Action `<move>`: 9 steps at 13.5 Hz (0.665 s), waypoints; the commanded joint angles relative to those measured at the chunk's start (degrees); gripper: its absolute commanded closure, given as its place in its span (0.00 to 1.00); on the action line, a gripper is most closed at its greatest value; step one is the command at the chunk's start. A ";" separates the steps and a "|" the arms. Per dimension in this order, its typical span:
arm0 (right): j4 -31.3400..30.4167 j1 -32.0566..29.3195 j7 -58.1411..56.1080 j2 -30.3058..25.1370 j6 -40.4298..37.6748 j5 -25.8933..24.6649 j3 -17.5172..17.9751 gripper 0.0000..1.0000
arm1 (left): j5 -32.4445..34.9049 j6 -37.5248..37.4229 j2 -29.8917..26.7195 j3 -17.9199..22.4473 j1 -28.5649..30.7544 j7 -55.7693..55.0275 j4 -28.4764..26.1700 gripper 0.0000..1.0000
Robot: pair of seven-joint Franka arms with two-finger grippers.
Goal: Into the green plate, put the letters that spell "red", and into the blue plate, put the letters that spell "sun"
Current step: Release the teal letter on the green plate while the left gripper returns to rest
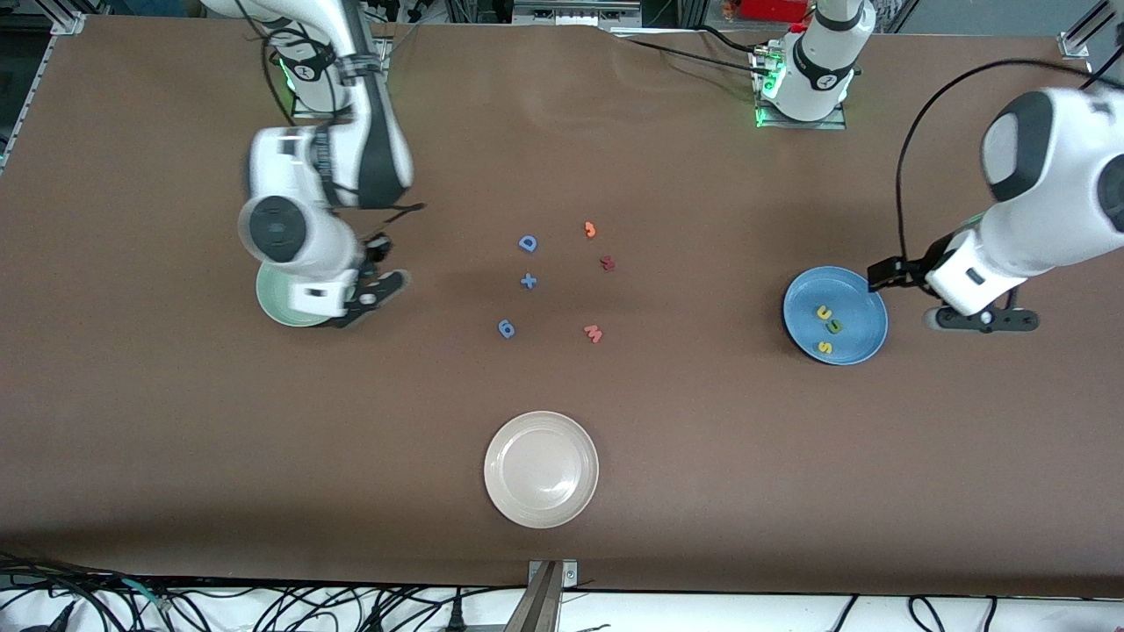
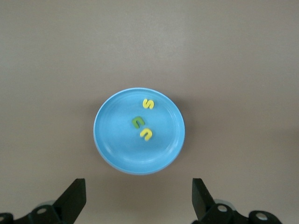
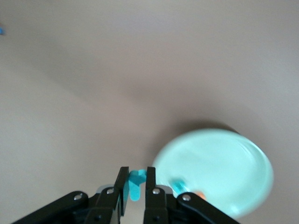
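Observation:
The blue plate [image 1: 856, 303] [image 2: 117, 140] lies toward the left arm's end of the table. In it are a yellow "s" [image 1: 824, 347] [image 2: 148, 103], an olive-green "n" [image 1: 834, 326] [image 2: 138, 122] and a yellow "u" [image 1: 824, 312] [image 2: 145, 134]. My left gripper [image 1: 983, 318] [image 2: 138, 191] hangs open and empty over the table beside that plate. My right gripper [image 1: 373, 297] [image 3: 135, 175] is shut on a small teal letter [image 3: 136, 185] at the edge of the green plate [image 1: 272, 305] [image 3: 224, 163]. That plate holds a teal letter [image 3: 177, 185] and an orange one [image 3: 200, 194], both blurred. The arm hides most of the plate in the front view.
Mid-table lie a blue "D" [image 1: 527, 243], a blue plus [image 1: 528, 281], a blue "6" [image 1: 506, 328], a pink "w" [image 1: 594, 333], a dark red piece [image 1: 607, 262] and an orange piece [image 1: 590, 230]. A cream plate [image 1: 541, 470] sits nearer the front camera.

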 commanded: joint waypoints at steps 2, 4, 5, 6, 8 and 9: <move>-2.06 -3.66 -0.11 2.50 -2.03 -0.18 -6.96 0.85 | -1.39 -7.33 -1.29 -0.34 -0.42 0.76 7.23 0.00; -3.38 -8.68 1.29 4.09 -0.02 2.88 -5.92 0.86 | -1.22 -10.66 -1.82 -0.25 -0.42 0.85 10.03 0.00; -4.61 -10.35 1.82 5.40 1.30 6.03 -5.13 0.86 | -0.78 -12.33 -2.26 -0.25 -0.42 0.85 11.35 0.00; -5.40 -11.85 1.82 6.90 2.18 9.54 -3.99 0.86 | -0.77 -13.48 -2.79 -0.25 -0.42 0.85 12.59 0.00; -5.59 -15.10 1.82 10.32 2.28 16.05 -1.01 0.86 | -0.69 -15.42 -2.97 -0.16 -0.42 0.85 15.31 0.00; -5.59 -16.50 1.82 12.17 2.72 18.78 0.75 0.86 | -0.69 -15.69 -3.06 -0.16 -0.59 0.85 15.93 0.00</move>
